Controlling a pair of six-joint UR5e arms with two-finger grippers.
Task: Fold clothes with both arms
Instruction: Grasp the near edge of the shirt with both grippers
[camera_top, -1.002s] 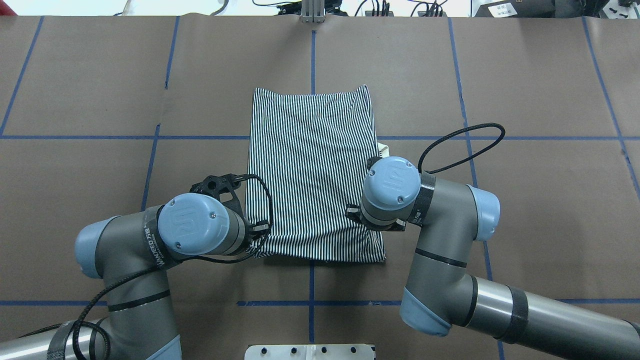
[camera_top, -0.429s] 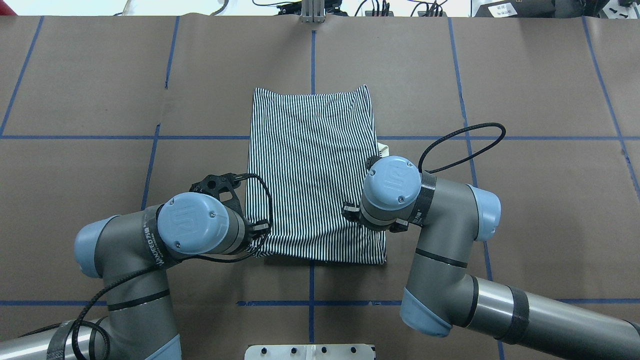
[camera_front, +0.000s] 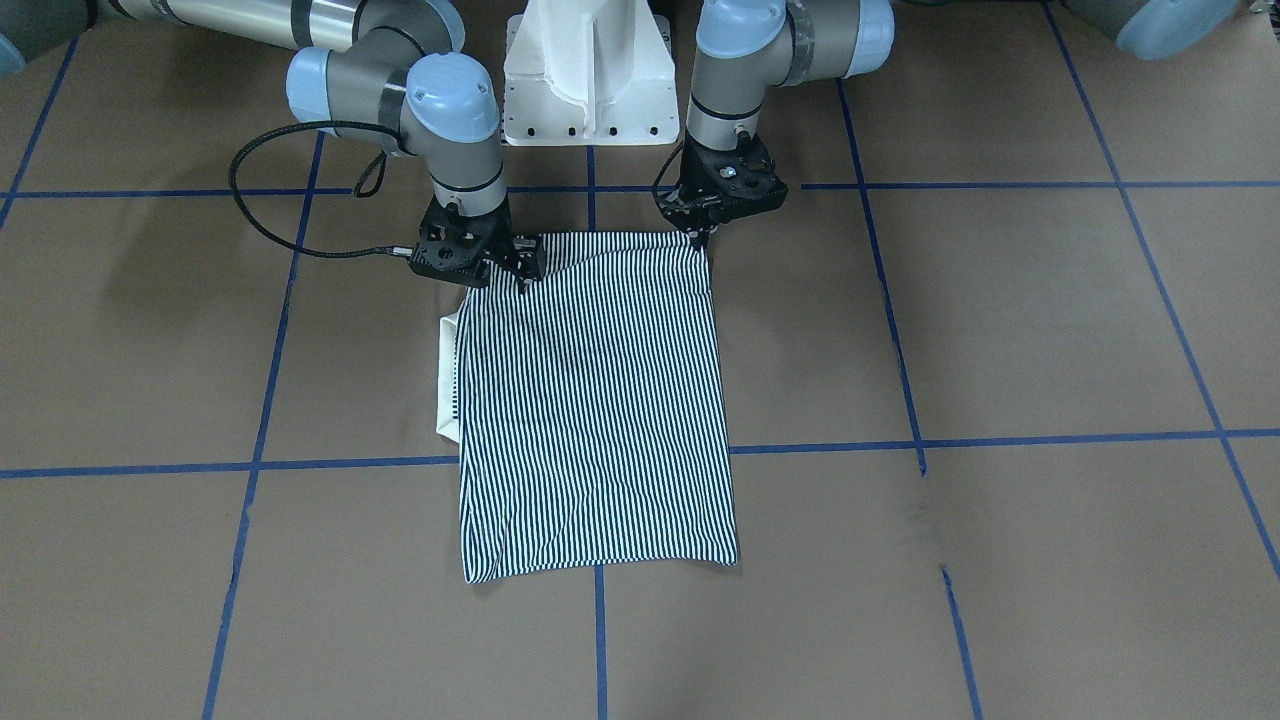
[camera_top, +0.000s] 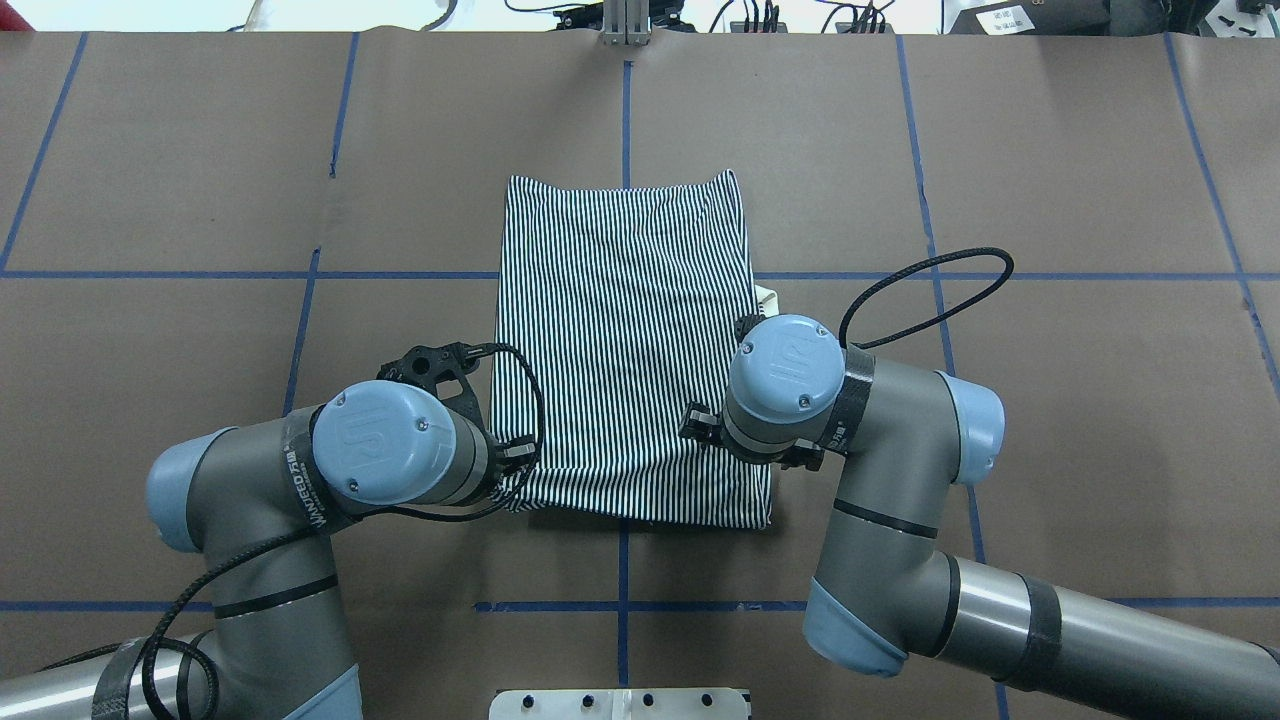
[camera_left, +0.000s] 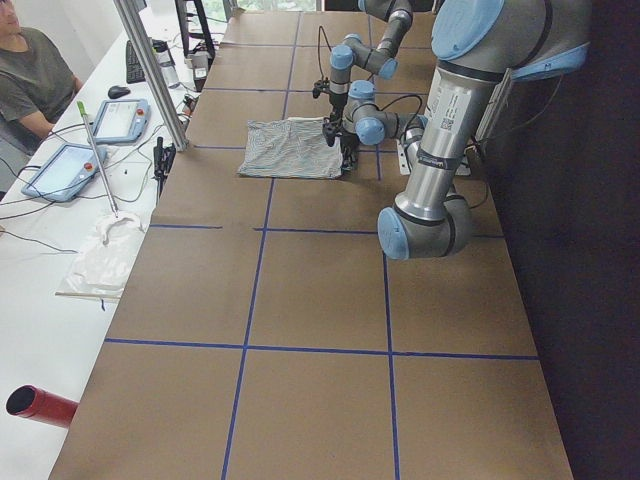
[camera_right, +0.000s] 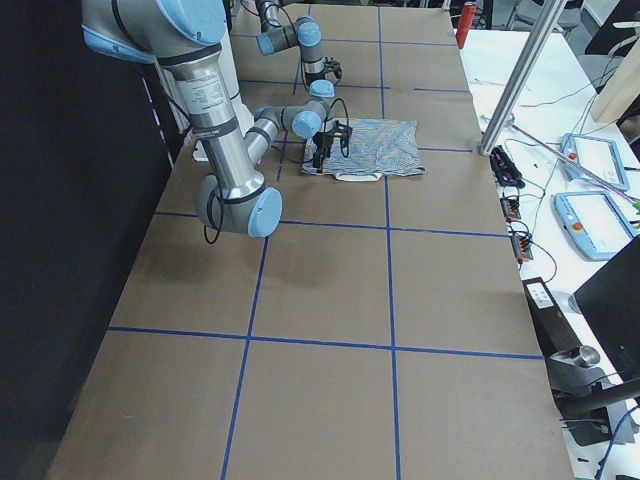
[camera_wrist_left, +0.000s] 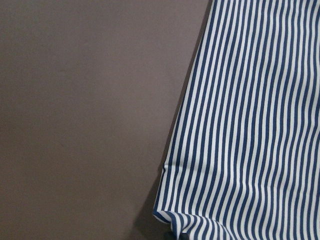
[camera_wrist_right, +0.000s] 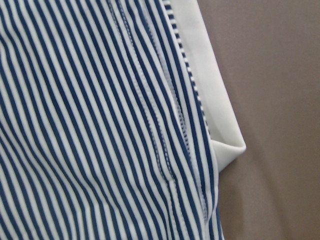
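The striped shirt (camera_front: 590, 400) lies folded into a tall rectangle on the brown table (camera_front: 1000, 330), and its cream collar (camera_front: 448, 380) pokes out from one long side. My left gripper (camera_front: 698, 240) pinches the shirt's corner nearest the robot, fingers drawn to a point. My right gripper (camera_front: 524, 278) stands open at the same near edge, a little in from the other corner. From overhead the shirt (camera_top: 625, 330) has both wrists over its near corners. The left wrist view shows the shirt's bunched corner (camera_wrist_left: 172, 220). The right wrist view shows stripes and collar (camera_wrist_right: 210, 100).
The white pedestal base (camera_front: 590, 80) stands just behind the near hem. A black cable loop (camera_top: 930, 290) rises by the right arm. Blue tape lines (camera_top: 625, 110) grid the table. A person (camera_left: 30, 80), tablets (camera_left: 120, 120) and a metal post (camera_left: 150, 70) occupy the far side bench.
The right gripper has opened and risen slightly, while the left one has stayed in place. The shirt's near hem has stayed in place, wrinkled at the left corner.
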